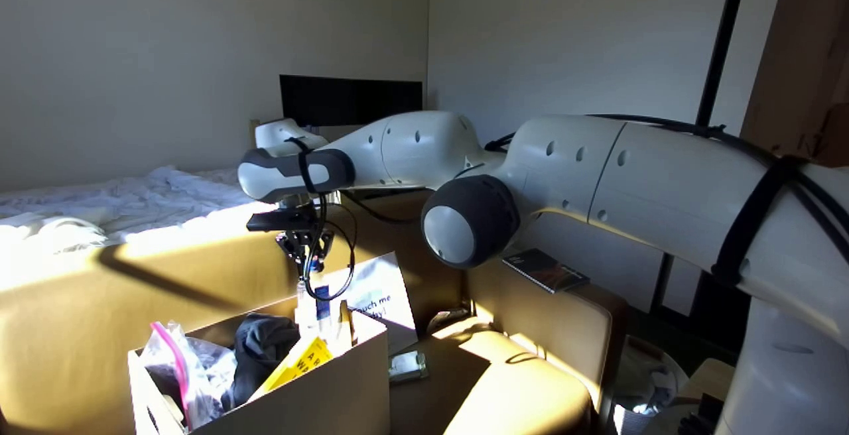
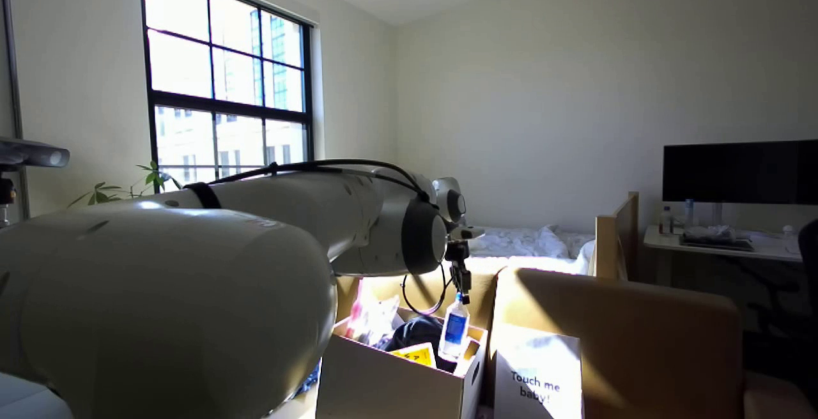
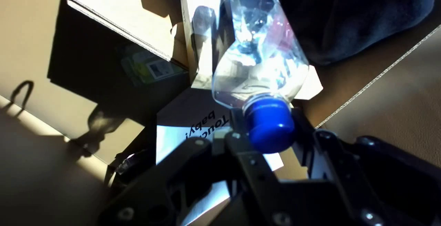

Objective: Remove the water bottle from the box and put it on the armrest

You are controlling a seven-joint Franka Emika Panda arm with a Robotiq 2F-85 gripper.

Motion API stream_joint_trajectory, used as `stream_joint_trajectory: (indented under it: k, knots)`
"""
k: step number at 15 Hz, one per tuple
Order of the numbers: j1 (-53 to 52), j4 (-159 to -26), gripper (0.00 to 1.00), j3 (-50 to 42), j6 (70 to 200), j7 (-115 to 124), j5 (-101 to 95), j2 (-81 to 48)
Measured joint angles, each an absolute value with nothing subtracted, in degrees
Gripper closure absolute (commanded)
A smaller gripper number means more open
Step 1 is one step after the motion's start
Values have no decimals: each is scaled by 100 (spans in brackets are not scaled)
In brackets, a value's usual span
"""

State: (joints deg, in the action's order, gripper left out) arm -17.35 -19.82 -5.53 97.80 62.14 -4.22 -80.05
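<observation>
The water bottle [image 2: 454, 333] is clear with a blue label and blue cap. It hangs nearly upright at the box's opening; I cannot tell whether its base touches the contents. It also shows in an exterior view [image 1: 323, 306] and large in the wrist view [image 3: 258, 64]. My gripper [image 3: 268, 124] is shut around the bottle's cap, a finger on each side. The gripper shows above the box in both exterior views [image 1: 310, 268] [image 2: 463, 290]. The cardboard box [image 1: 325, 388] stands on the couch, also seen in an exterior view [image 2: 390, 384]. The tan armrest [image 1: 557, 329] is beyond the box.
A dark spiral notebook [image 1: 545, 269] lies on the armrest. A white "Touch me baby!" sheet [image 2: 537, 374] leans on the couch back beside the box. A yellow book [image 1: 302, 363], dark cloth [image 1: 265, 349] and pink-zip plastic bag [image 1: 199, 369] fill the box. A small packet [image 1: 407, 365] lies on the seat.
</observation>
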Motion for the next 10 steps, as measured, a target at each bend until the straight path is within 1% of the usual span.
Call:
stream_joint_trajectory:
  k: [8, 10]
  knots:
    - [-2323, -1965, 90, -1075, 7282, 6442, -1095, -6845]
    - [-2370, -1964, 90, -1181, 6871, 6756, -1247, -6624]
